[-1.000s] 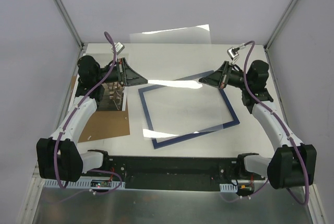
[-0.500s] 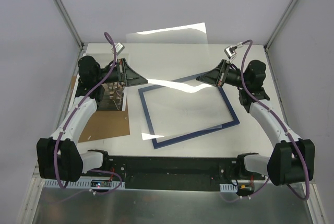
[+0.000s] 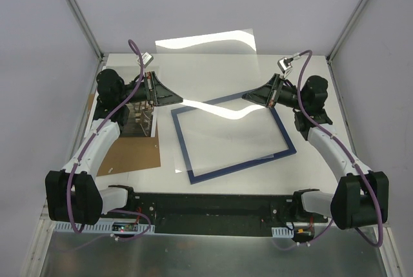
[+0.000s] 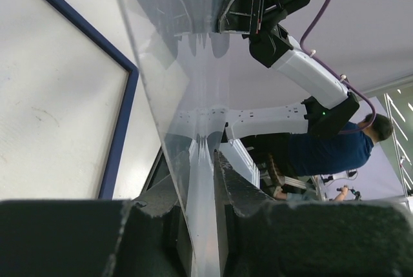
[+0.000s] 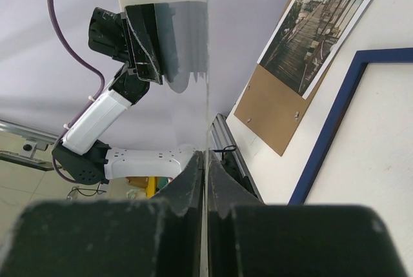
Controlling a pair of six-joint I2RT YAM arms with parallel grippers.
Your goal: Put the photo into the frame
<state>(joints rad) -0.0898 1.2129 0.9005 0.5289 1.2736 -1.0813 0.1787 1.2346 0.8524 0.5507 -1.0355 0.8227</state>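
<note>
The navy frame [image 3: 182,144] lies flat at the table's centre, also seen in the wrist views [image 4: 122,115] [image 5: 329,135]. Above it hangs a clear pane [image 3: 219,110], bowed, held midway along its left and right edges. My left gripper [image 3: 179,100] is shut on the pane's left edge, and the sheet [image 4: 187,64] runs up between its fingers [image 4: 201,161]. My right gripper [image 3: 247,97] is shut on the right edge, with the pane [image 5: 206,64] edge-on between its jaws [image 5: 206,161]. The photo [image 3: 139,122] [image 5: 326,25] lies at the left, partly under my left arm.
A brown backing board [image 3: 132,154] [image 5: 277,112] lies under the photo's near end by the left wall. Grey walls close the left, back and right. The black base rail [image 3: 213,206] runs along the near edge.
The pane bows more between the two grippers and its glare on the back wall has broadened. My right gripper has shifted slightly left. The frame has not moved.
</note>
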